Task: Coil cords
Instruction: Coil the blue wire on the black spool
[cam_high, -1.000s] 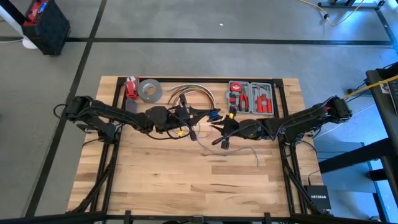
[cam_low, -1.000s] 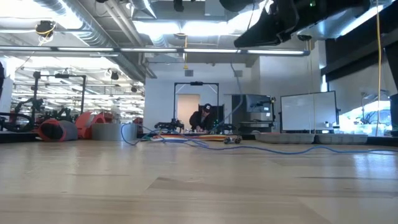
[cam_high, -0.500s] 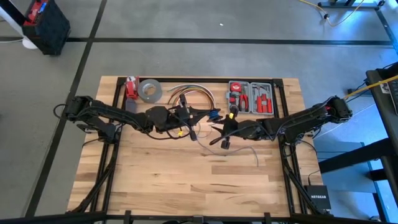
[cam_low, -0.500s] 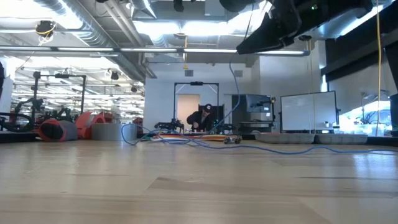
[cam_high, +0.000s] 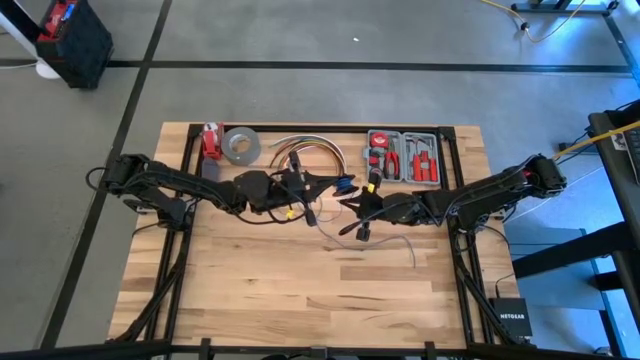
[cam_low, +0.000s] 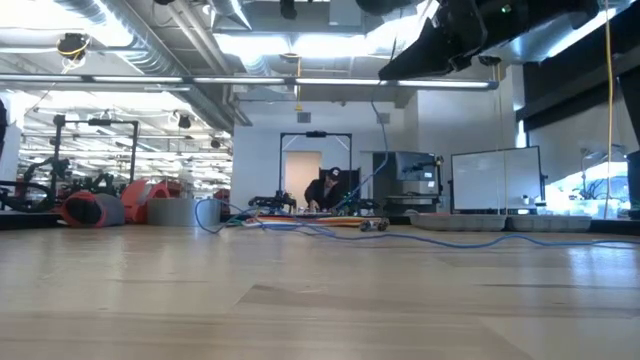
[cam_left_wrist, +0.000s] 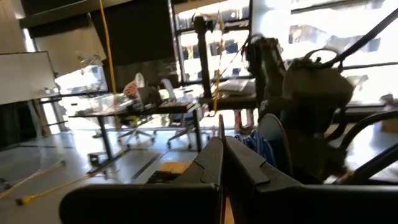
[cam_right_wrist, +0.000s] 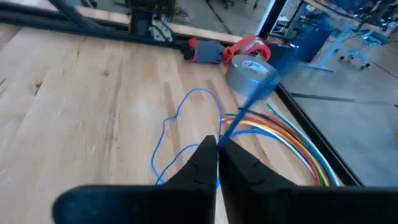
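Both arms reach toward the middle of the wooden desk (cam_high: 300, 270) and nearly meet. Left tool (cam_high: 333, 183) has its fingers pressed together, with coiled blue loops of the cords (cam_high: 343, 184) right at its tip; whether it actually pinches them cannot be told. Right tool (cam_right_wrist: 217, 146), just beside the left one, is clamped on a strand of the cords (cam_right_wrist: 245, 106), which rises taut from between its fingers (cam_right_wrist: 202, 155). Beneath the right tool, slack cord lies looped on the wood, trailing out toward the near side of the desk. Beyond the tools, along the far edge: grey tape roll (cam_high: 241, 146), an arched bundle of coloured cables (cam_high: 305, 146), and an open tool case (cam_high: 403, 157).
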